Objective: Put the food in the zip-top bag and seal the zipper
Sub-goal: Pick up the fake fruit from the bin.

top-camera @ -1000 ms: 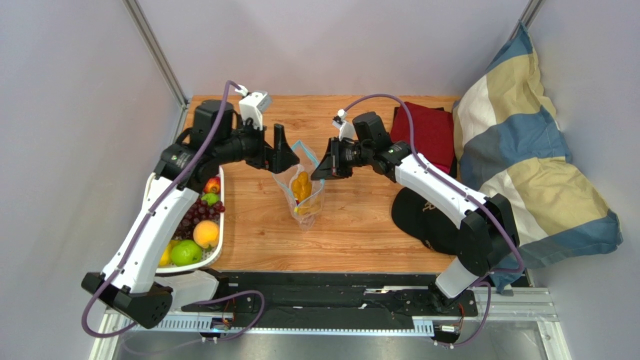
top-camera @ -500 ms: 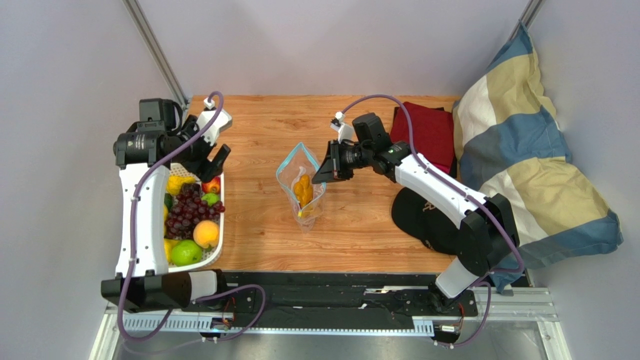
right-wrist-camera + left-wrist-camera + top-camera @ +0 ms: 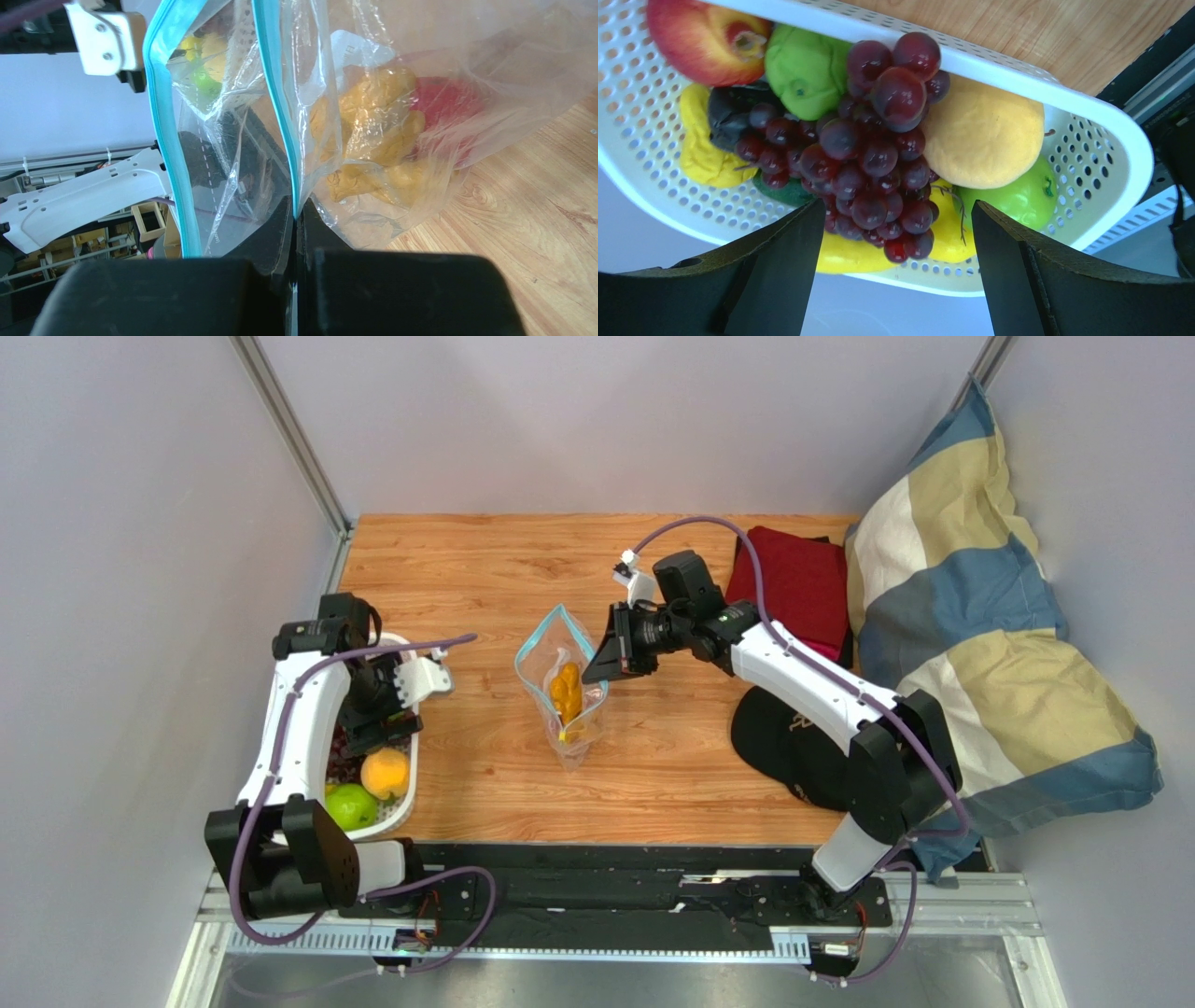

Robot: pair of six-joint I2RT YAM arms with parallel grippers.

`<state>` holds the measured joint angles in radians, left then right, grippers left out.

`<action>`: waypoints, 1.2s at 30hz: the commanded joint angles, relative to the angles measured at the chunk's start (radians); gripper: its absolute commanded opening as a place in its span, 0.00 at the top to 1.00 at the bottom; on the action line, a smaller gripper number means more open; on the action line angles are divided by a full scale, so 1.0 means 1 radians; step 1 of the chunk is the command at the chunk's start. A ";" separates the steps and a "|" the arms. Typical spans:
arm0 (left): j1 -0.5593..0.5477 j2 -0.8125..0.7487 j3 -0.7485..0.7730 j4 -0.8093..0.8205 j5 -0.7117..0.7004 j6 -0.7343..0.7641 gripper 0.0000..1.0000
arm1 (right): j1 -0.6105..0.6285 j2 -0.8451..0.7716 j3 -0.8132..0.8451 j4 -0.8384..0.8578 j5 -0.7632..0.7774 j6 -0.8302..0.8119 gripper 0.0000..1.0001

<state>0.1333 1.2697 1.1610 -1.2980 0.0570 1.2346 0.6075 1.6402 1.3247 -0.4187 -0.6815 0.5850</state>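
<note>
The clear zip-top bag (image 3: 564,703) stands mid-table, its mouth open, with an orange lumpy cluster (image 3: 372,133) and a red piece (image 3: 446,105) inside. My right gripper (image 3: 601,664) is shut on the right side of the bag's mouth at the light blue zipper (image 3: 270,84), fingertips meeting (image 3: 295,208). My left gripper (image 3: 379,711) is open and empty just above the white basket (image 3: 1088,112). Between its jaws show dark purple grapes (image 3: 871,154), with a red apple (image 3: 703,35), green apples (image 3: 805,66), an orange peach (image 3: 983,133) and yellow pieces (image 3: 703,154) around.
The basket (image 3: 397,814) sits at the table's left edge against the grey wall. A black cap (image 3: 786,742), a red cloth (image 3: 800,581) and a striped pillow (image 3: 982,616) lie to the right. A black rail runs along the near edge.
My left arm has swung away from the bag, back to the left and down over the basket. My right gripper has kept its hold on the bag's mouth.
</note>
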 commanded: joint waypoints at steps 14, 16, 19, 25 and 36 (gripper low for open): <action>0.002 0.168 -0.153 0.382 -0.112 0.190 0.21 | -0.012 0.009 -0.012 -0.005 -0.023 -0.019 1.00; 0.003 0.162 -0.167 0.385 -0.111 0.193 0.19 | -0.017 0.012 -0.018 -0.003 -0.026 -0.020 1.00; 0.002 0.148 -0.193 0.384 -0.112 0.212 0.16 | -0.022 0.013 -0.022 -0.003 -0.030 -0.020 1.00; 0.003 0.110 -0.124 0.258 -0.088 0.195 0.66 | -0.023 0.010 -0.018 -0.005 -0.032 -0.024 1.00; 0.002 -0.072 -0.009 0.086 0.009 0.167 1.00 | -0.025 -0.020 -0.045 0.001 -0.018 -0.033 1.00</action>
<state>0.1329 1.2465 1.0691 -1.1271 0.0154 1.4010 0.5858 1.6508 1.2831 -0.4305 -0.6975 0.5709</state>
